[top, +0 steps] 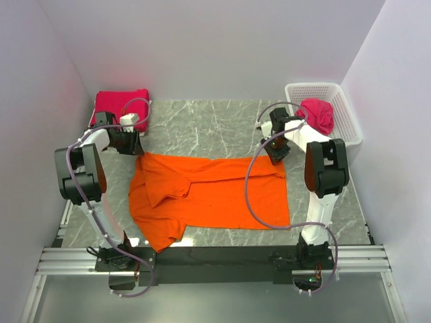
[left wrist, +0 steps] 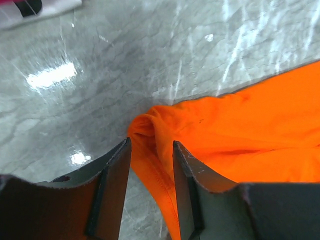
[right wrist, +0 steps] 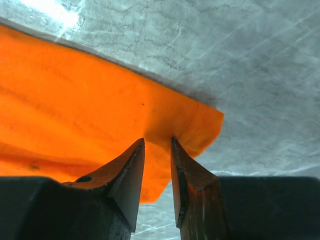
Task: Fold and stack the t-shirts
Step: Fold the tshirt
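a lab test cell: white walls [top: 202, 47] enclosing a marble-patterned table [top: 209, 128].

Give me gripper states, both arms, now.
Left gripper: part open above the orange t-shirt, at its far left corner.
Right gripper: part open at the shirt's far right corner.

White tubular links with bulky black joint housings on left arm [top: 79, 176] and right arm [top: 326, 168]. Looping grey-lilac cables alongside each. Black bases on a silver rail. Dark wedge-shaped fingers [left wrist: 112, 185], tapering to points at right wrist [right wrist: 130, 175].
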